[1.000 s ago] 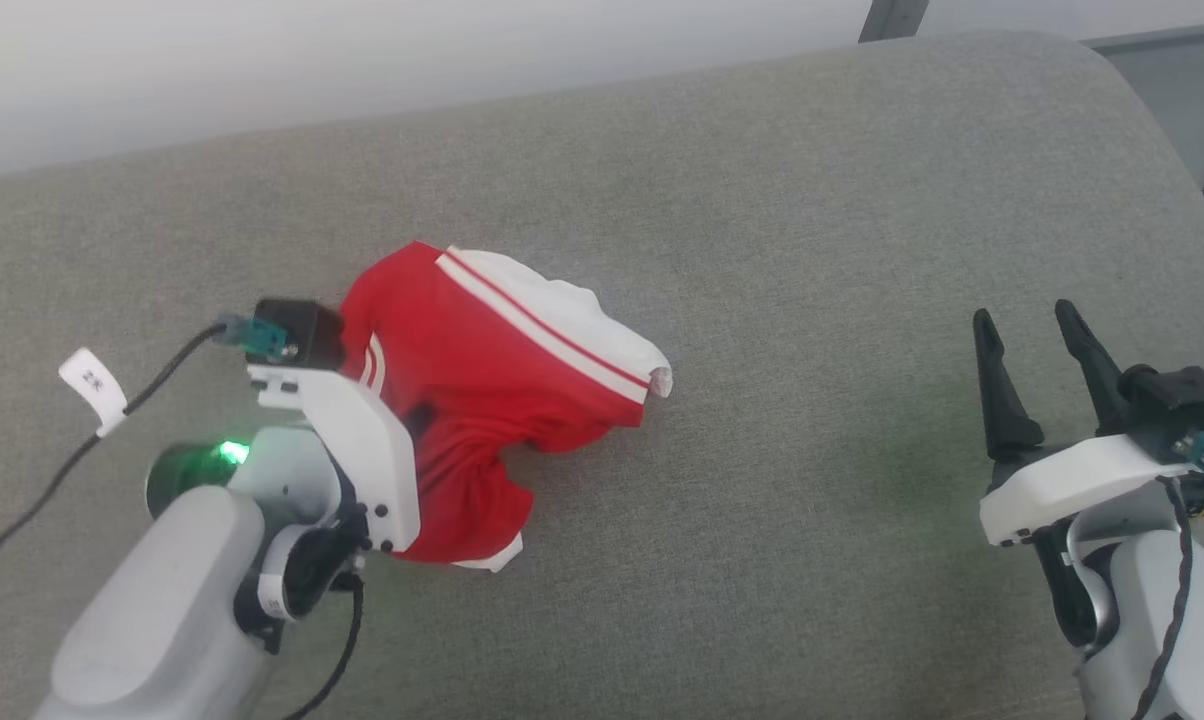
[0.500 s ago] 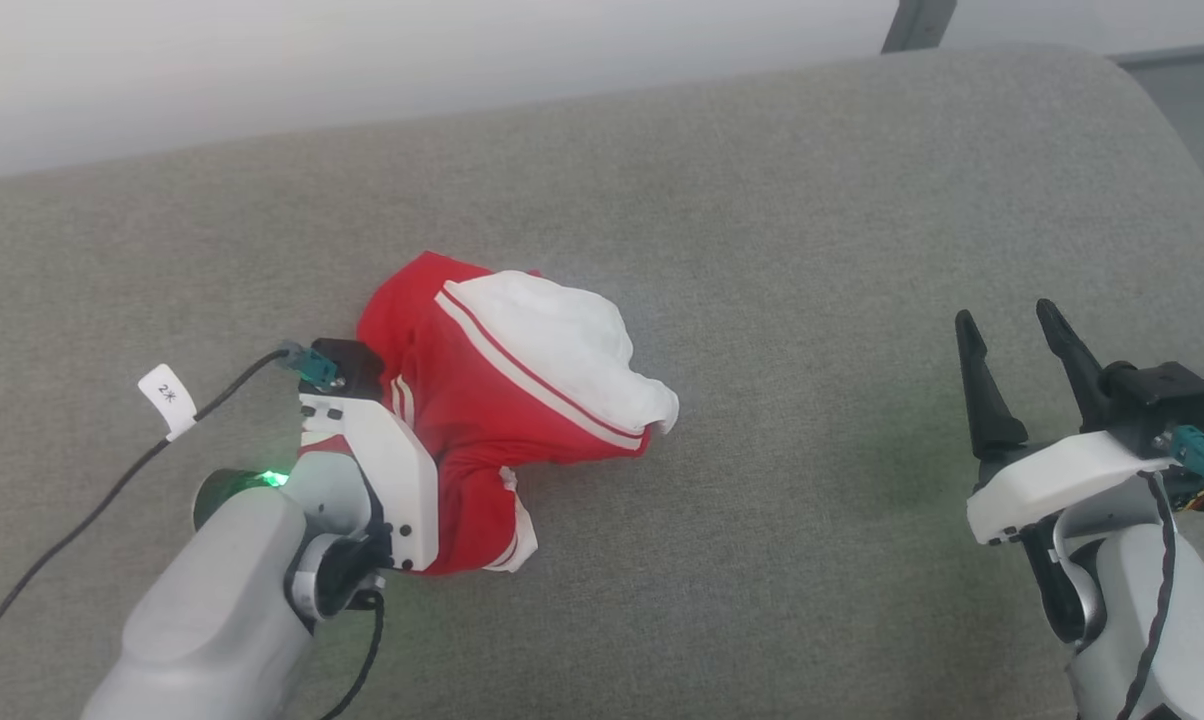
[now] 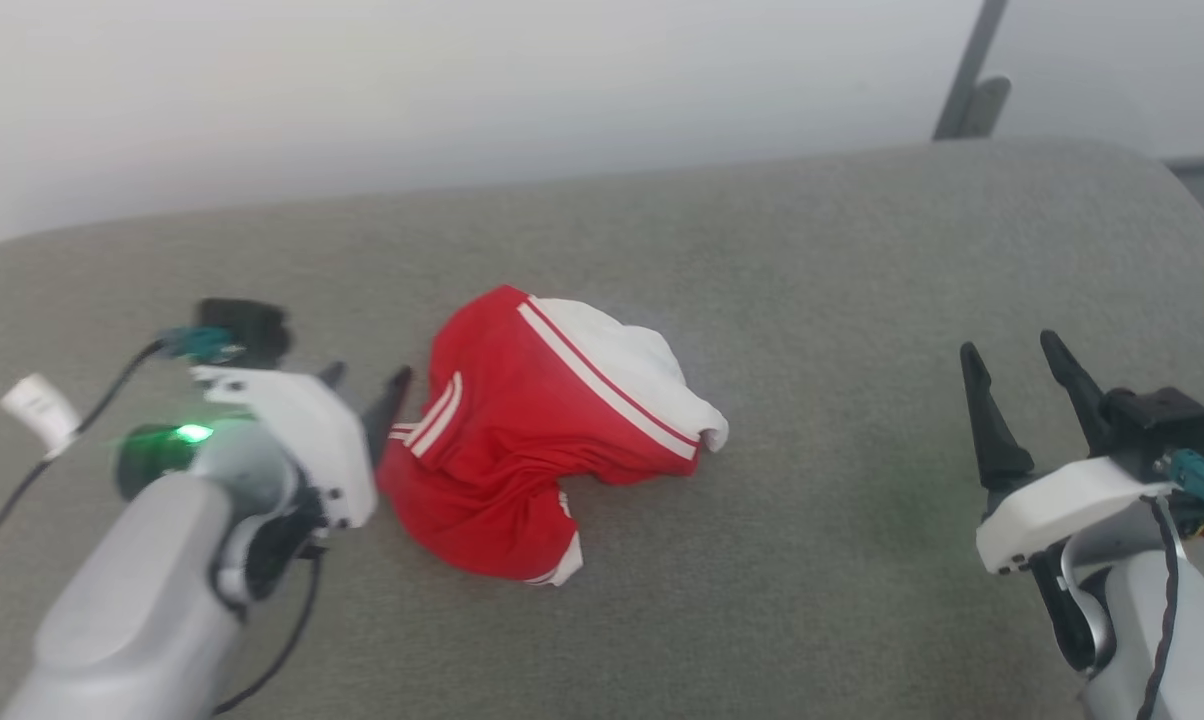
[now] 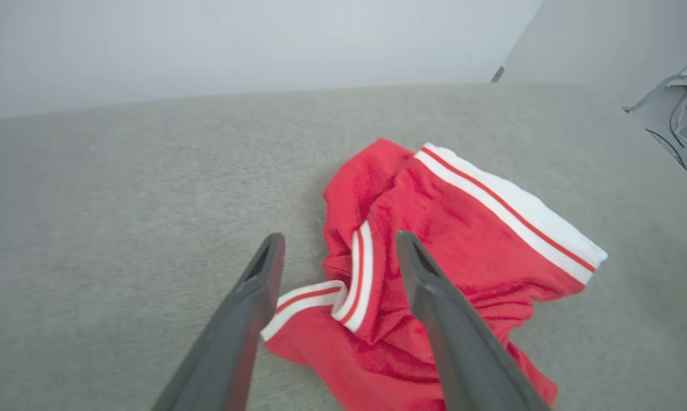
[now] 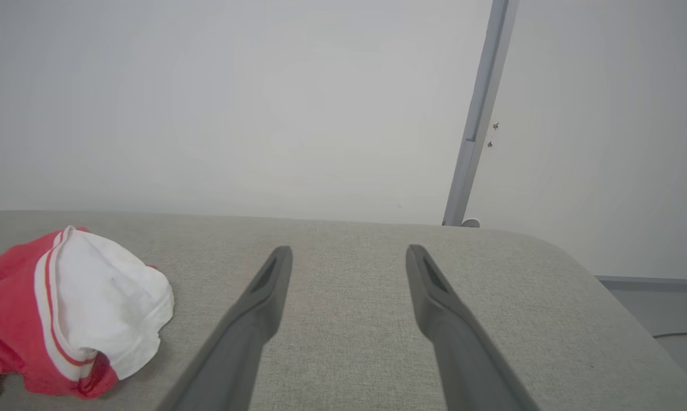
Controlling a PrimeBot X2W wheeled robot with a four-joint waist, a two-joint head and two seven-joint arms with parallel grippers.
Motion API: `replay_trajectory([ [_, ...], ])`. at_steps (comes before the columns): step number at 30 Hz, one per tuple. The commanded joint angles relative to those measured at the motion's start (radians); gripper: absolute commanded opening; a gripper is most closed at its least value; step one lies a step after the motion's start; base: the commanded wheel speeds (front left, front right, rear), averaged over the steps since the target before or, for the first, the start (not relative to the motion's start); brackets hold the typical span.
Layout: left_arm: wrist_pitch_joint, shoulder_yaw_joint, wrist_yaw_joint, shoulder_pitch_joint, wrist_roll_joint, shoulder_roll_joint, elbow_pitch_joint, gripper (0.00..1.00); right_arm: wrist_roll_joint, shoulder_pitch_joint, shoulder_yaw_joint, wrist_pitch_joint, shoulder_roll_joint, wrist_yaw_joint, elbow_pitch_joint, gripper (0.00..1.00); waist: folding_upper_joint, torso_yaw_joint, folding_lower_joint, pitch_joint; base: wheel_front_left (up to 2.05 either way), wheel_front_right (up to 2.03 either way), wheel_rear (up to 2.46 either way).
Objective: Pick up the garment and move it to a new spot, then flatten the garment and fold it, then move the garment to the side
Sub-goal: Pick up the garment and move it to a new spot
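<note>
Left gripper (image 3: 367, 385), buried in the garment (image 3: 522, 440) half a second ago, now stands wide open beside the crumpled heap: relocation judged complete, flattening and folding outstanding.

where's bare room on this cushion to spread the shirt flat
Widest bare patch: the cushion between the shirt and the right pincer. Another strip runs behind the shirt, to the wall. Crowded on the left, where the open left pincer sits close by the shirt.
</note>
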Motion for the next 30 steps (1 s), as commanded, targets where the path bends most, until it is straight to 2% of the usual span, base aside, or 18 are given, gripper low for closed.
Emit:
replay_trajectory([
  [1,-0.024,0.009,-0.006,0.021,0.007,0.012,-0.012,1.00,0.000,0.010,0.000,0.002,-0.002,0.000,-0.002,1.00,0.0000,0.020,0.0000,-0.021,0.00,0.00,0.00],
  [7,-0.197,0.085,-0.006,0.115,0.025,0.091,-0.075,1.00,0.004,0.045,-0.018,-0.003,-0.006,0.000,0.002,1.00,0.0000,0.060,0.0000,-0.064,0.00,0.00,0.00],
  [13,-0.348,0.188,0.003,0.246,-0.009,0.154,-0.104,1.00,0.005,0.069,-0.031,-0.004,-0.006,0.000,-0.003,1.00,0.0000,0.080,0.0000,-0.082,0.00,0.00,0.00],
  [17,-0.431,0.256,0.009,0.339,-0.048,0.175,-0.112,1.00,0.001,0.080,-0.040,-0.004,-0.004,0.000,-0.005,1.00,0.0000,0.087,0.0000,-0.090,0.00,0.00,0.00],
  [22,-0.486,0.308,0.011,0.430,-0.070,0.189,-0.124,1.00,-0.007,0.093,-0.052,-0.002,0.002,0.000,-0.012,1.00,0.0000,0.093,0.0000,-0.097,0.00,0.00,0.00],
  [30,-0.497,0.316,0.019,0.462,-0.070,0.194,-0.154,1.00,-0.007,0.105,-0.052,0.007,0.003,0.000,-0.019,1.00,0.0000,0.103,0.0000,-0.102,0.00,0.00,0.00],
])
